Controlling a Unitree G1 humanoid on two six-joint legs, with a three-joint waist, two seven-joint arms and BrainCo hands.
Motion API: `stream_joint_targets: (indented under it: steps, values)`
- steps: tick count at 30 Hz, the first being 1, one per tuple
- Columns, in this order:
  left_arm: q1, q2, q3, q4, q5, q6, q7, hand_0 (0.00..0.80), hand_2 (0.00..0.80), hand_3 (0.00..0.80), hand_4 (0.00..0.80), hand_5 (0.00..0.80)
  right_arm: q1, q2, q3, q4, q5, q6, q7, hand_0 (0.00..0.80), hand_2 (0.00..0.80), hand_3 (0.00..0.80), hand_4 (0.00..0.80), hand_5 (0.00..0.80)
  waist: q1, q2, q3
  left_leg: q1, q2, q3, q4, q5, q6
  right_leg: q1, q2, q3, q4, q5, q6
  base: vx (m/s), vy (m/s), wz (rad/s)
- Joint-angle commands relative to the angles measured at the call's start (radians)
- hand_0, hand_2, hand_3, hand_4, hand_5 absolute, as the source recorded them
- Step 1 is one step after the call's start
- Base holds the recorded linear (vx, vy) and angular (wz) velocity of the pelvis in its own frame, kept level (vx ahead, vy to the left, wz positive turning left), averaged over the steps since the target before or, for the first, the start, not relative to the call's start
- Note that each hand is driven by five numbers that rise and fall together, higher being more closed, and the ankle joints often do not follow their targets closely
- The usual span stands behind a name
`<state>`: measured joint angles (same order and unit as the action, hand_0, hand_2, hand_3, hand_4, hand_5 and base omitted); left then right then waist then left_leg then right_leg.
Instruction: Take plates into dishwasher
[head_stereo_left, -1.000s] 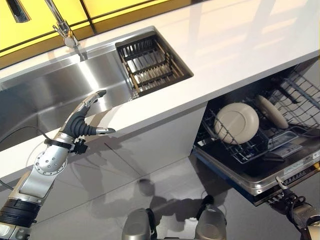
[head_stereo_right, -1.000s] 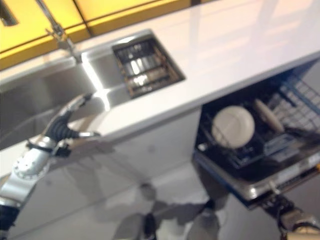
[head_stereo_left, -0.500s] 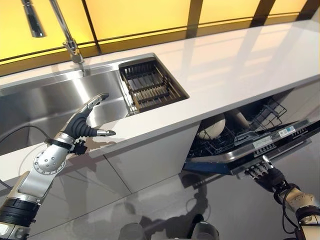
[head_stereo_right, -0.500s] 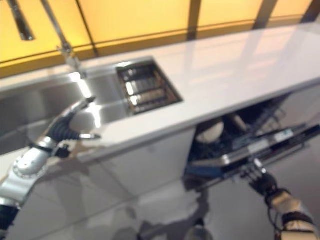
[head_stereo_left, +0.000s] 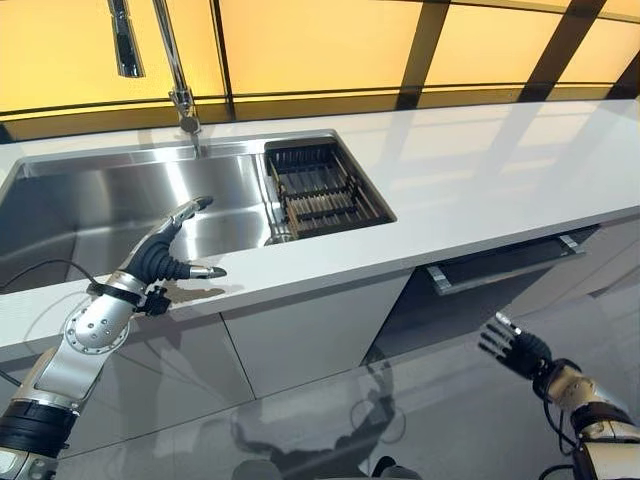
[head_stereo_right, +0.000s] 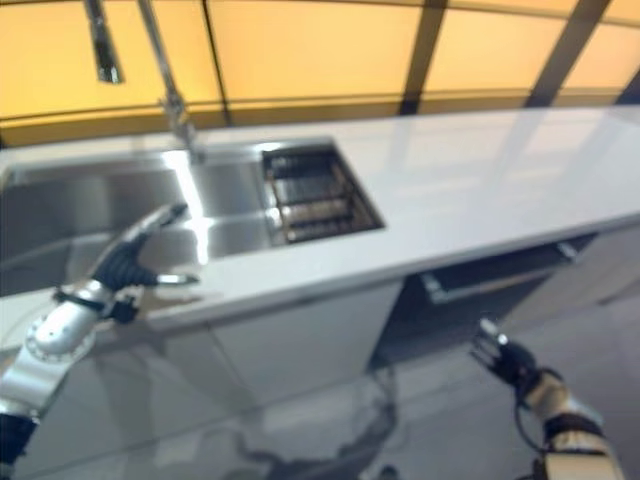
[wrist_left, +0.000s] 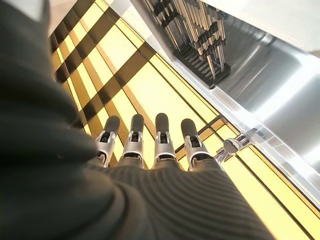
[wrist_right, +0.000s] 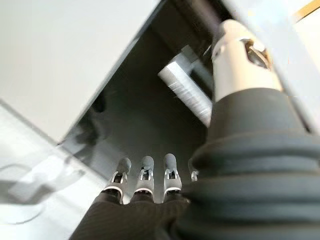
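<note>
Below the counter, dishwasher door (head_stereo_left: 505, 262) stands just beyond right hand (head_stereo_left: 510, 345).

bright amber backlight | glare on sink (head_stereo_left: 120, 200) | right eye view blurred

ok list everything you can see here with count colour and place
sink: one, steel, set in the worktop at the left
tap: one, chrome, behind the sink
drain basket: one, dark wire, at the sink's right end
worktop: one, white, across the scene
dishwasher door: one, grey with a bar handle, closed under the worktop
wall panels: yellow, behind the worktop
left hand: open, by the sink's front edge
right hand: open, below the dishwasher door
</note>
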<state>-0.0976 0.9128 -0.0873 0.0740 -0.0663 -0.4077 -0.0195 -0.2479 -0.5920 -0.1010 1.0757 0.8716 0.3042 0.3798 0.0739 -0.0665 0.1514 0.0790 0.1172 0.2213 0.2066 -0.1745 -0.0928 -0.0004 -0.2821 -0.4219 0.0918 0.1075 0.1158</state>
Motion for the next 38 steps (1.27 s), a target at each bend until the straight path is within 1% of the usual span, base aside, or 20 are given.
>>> stream_joint_targets:
  steps: [1, 6, 10, 13, 15, 16, 19, 23, 24, 28, 30, 31, 32, 33, 38]
  values:
    - [-0.037, -0.023, 0.04, -0.055, 0.02, -0.098, 0.029, 0.0, 0.0, 0.0, 0.0, 0.0, -0.05, -0.01, -0.001, 0.031, -0.013, -0.042, 0.05, 0.0, 0.0, 0.0, 0.0, 0.0, 0.044, 0.025, -0.006, 0.088, -0.007, -0.018, -0.205, 0.136, 0.035, 0.035, -0.062, 0.016, 0.019, 0.113, 0.08, -0.018, 0.019, 0.08]
    - [-0.024, -0.045, 0.041, -0.047, 0.031, -0.139, 0.033, 0.0, 0.0, 0.0, 0.0, 0.0, -0.032, 0.006, -0.006, 0.072, -0.011, -0.044, 0.06, 0.0, 0.0, 0.0, 0.0, 0.0, 0.055, 0.031, -0.02, 0.097, -0.013, -0.023, -0.266, 0.164, 0.031, 0.069, -0.036, -0.011, -0.01, 0.07, 0.072, -0.012, 0.017, 0.06]
    - [-0.019, -0.051, 0.04, -0.053, 0.02, -0.163, 0.002, 0.0, 0.0, 0.0, 0.0, 0.0, -0.031, 0.013, -0.005, 0.074, 0.0, -0.044, 0.051, 0.0, 0.0, 0.0, 0.0, 0.0, 0.065, 0.034, -0.021, 0.103, -0.018, -0.031, -0.278, 0.161, 0.032, 0.085, -0.028, -0.024, -0.01, 0.049, 0.072, -0.019, 0.003, 0.12]
    - [-0.014, -0.045, 0.04, -0.078, 0.012, -0.193, -0.021, 0.0, 0.0, 0.0, 0.0, 0.0, -0.037, 0.021, 0.001, 0.061, 0.003, -0.04, 0.033, 0.0, 0.0, 0.0, 0.0, 0.0, 0.068, 0.035, -0.02, 0.108, -0.022, -0.034, -0.281, 0.157, 0.034, 0.088, -0.03, -0.027, -0.01, 0.051, 0.076, -0.025, 0.006, 0.13]
    - [-0.013, -0.044, 0.042, -0.091, 0.009, -0.195, -0.03, 0.0, 0.0, 0.0, 0.0, 0.0, -0.036, 0.026, 0.003, 0.055, -0.003, -0.043, 0.028, 0.0, 0.0, 0.0, 0.0, 0.0, 0.068, 0.034, -0.021, 0.106, -0.026, -0.035, -0.284, 0.161, 0.037, 0.086, -0.032, -0.029, -0.012, 0.059, 0.076, -0.018, 0.012, 0.12]
    - [-0.017, -0.039, 0.038, -0.099, 0.007, -0.202, -0.034, 0.0, 0.0, 0.0, 0.0, 0.0, -0.037, 0.029, 0.007, 0.057, 0.0, -0.051, 0.027, 0.0, 0.0, 0.0, 0.0, 0.0, 0.069, 0.037, -0.021, 0.109, -0.027, -0.036, -0.285, 0.155, 0.036, 0.09, -0.032, -0.029, -0.012, 0.06, 0.081, -0.015, 0.01, 0.13]
    - [-0.026, -0.038, 0.033, -0.109, 0.008, -0.201, -0.034, 0.0, 0.0, 0.0, 0.0, 0.0, -0.043, 0.03, 0.01, 0.055, 0.002, -0.041, 0.016, 0.0, 0.0, 0.0, 0.0, 0.0, 0.069, 0.036, -0.024, 0.104, -0.033, -0.037, -0.289, 0.163, 0.038, 0.09, -0.032, -0.032, -0.021, 0.069, 0.081, -0.024, 0.004, 0.06]
    - [-0.03, -0.039, 0.031, -0.117, 0.005, -0.205, -0.025, 0.0, 0.0, 0.0, 0.0, 0.0, -0.042, 0.035, 0.011, 0.066, 0.006, -0.046, 0.012, 0.0, 0.0, 0.0, 0.0, 0.0, 0.071, 0.038, -0.027, 0.107, -0.034, -0.037, -0.29, 0.156, 0.038, 0.099, -0.024, -0.034, -0.03, 0.061, 0.082, -0.009, 0.006, 0.05]
    - [-0.033, -0.04, 0.031, -0.118, 0.0, -0.203, -0.027, 0.0, 0.0, 0.0, 0.0, 0.0, -0.042, 0.036, 0.009, 0.07, 0.006, -0.048, 0.013, 0.0, 0.0, 0.0, 0.0, 0.0, 0.071, 0.037, -0.029, 0.103, -0.036, -0.037, -0.292, 0.163, 0.04, 0.097, -0.025, -0.036, -0.034, 0.065, 0.08, 0.0, 0.0, 0.0]
    - [-0.036, -0.044, 0.027, -0.119, -0.003, -0.189, -0.064, 0.0, 0.0, 0.0, 0.0, 0.0, -0.04, 0.037, 0.003, 0.075, -0.001, -0.051, 0.014, 0.0, 0.0, 0.0, 0.0, 0.0, 0.073, 0.041, -0.029, 0.107, -0.034, -0.035, -0.29, 0.156, 0.039, 0.107, -0.02, -0.04, -0.037, 0.051, 0.08, 0.001, 0.001, 0.01]
    - [-0.035, -0.036, 0.017, -0.116, 0.011, -0.196, -0.1, 0.0, 0.0, 0.0, 0.0, 0.0, -0.036, 0.035, 0.002, 0.066, -0.005, -0.047, 0.013, 0.0, 0.0, 0.0, 0.0, 0.0, 0.071, 0.042, -0.03, 0.108, -0.035, -0.032, -0.291, 0.156, 0.039, 0.111, -0.02, -0.041, -0.04, 0.053, 0.082, -0.003, 0.009, 0.05]
    - [-0.036, -0.036, 0.017, -0.115, 0.01, -0.196, -0.101, 0.0, 0.0, 0.0, 0.0, 0.0, -0.036, 0.035, 0.002, 0.066, -0.005, -0.047, 0.013, 0.0, 0.0, 0.0, 0.0, 0.0, 0.071, 0.04, -0.031, 0.105, -0.036, -0.032, -0.293, 0.162, 0.04, 0.108, -0.021, -0.042, -0.042, 0.057, 0.08, 0.005, 0.013, 0.04]
    - [-0.038, -0.019, 0.004, -0.123, -0.018, -0.198, -0.181, 0.0, 0.0, 0.0, 0.0, 0.0, -0.036, 0.029, 0.001, 0.061, 0.002, -0.037, 0.007, 0.0, 0.0, 0.0, 0.0, 0.0, 0.071, 0.043, -0.029, 0.11, -0.035, -0.031, -0.291, 0.157, 0.039, 0.114, -0.021, -0.042, -0.041, 0.055, 0.084, -0.006, 0.017, 0.03]
    - [-0.038, -0.01, -0.001, -0.133, -0.046, -0.178, -0.212, 0.0, 0.0, 0.0, 0.0, 0.0, -0.035, 0.027, 0.001, 0.056, 0.004, -0.035, 0.0, 0.0, 0.0, 0.0, 0.0, 0.0, 0.07, 0.043, -0.03, 0.105, -0.038, -0.032, -0.293, 0.164, 0.04, 0.11, -0.023, -0.043, -0.043, 0.06, 0.082, 0.0, 0.0, 0.0]
    - [-0.041, 0.024, -0.003, -0.151, -0.107, -0.174, -0.246, 0.0, 0.0, 0.0, 0.0, 0.0, -0.022, 0.016, -0.013, 0.064, -0.005, -0.032, 0.014, 0.0, 0.0, 0.0, 0.0, 0.0, 0.069, 0.05, -0.029, 0.114, -0.037, -0.028, -0.29, 0.153, 0.04, 0.118, -0.024, -0.045, -0.042, 0.052, 0.088, 0.013, 0.007, 0.01]
